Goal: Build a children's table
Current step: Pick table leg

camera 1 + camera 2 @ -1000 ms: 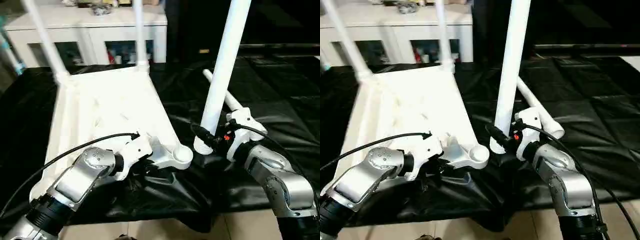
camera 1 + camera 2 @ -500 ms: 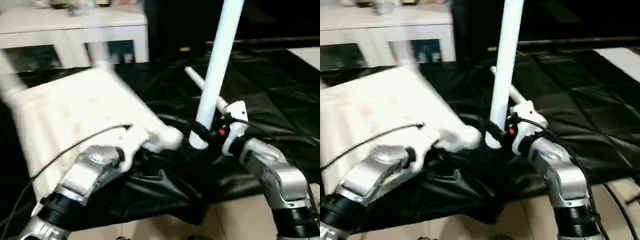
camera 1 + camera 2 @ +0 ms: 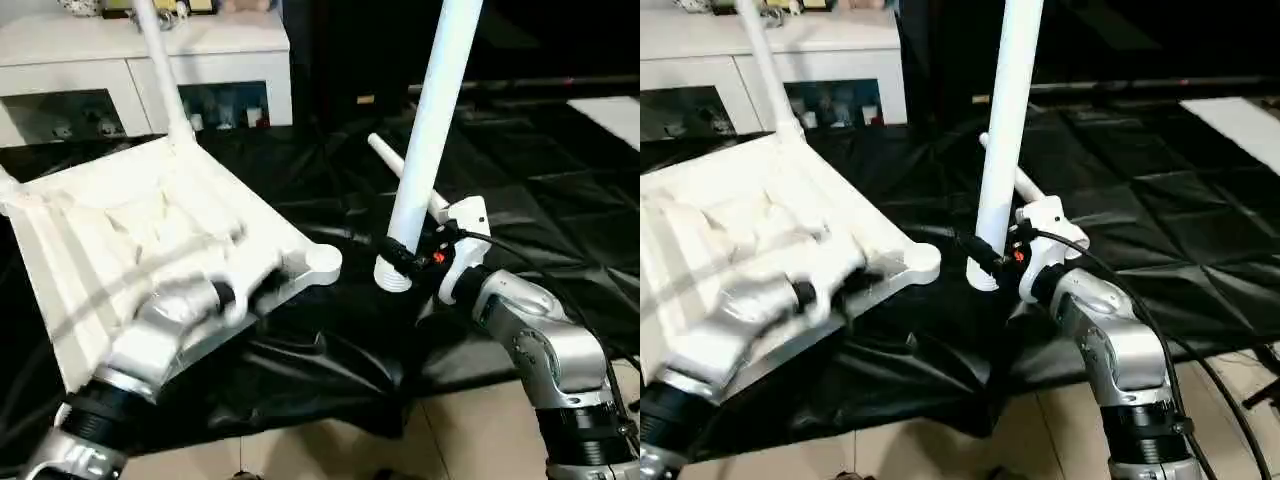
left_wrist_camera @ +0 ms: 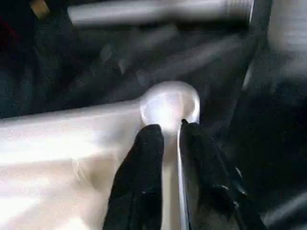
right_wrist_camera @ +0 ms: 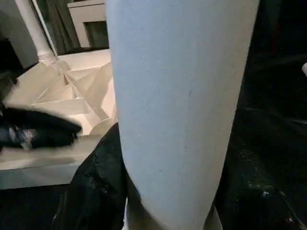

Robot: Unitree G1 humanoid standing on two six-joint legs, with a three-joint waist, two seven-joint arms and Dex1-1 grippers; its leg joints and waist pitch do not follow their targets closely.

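The white tabletop [image 3: 150, 240] lies ribbed side up on the black cloth, tilted, with a leg [image 3: 160, 60] standing in its far corner. My left gripper [image 4: 175, 143] is shut on the tabletop's rim just behind the near round corner socket [image 3: 322, 262], one black finger [image 4: 141, 182] on each side. A little to the right of that socket, my right gripper [image 3: 400, 262] is shut on another white leg [image 3: 430, 120]. That leg stands upright with its flared end [image 3: 393, 278] down. A further leg [image 3: 383, 152] lies on the cloth behind it.
A white cabinet [image 3: 140, 50] with glass-fronted shelves stands at the back left. The black cloth [image 3: 560, 180] covers the work area and hangs in folds at its front edge. Tiled floor [image 3: 470, 440] shows below that edge.
The camera has shifted. The tabletop has swung with my left arm, which is blurred in motion. Its near socket now sits a little farther from the upright leg's end. The right gripper keeps its hold.
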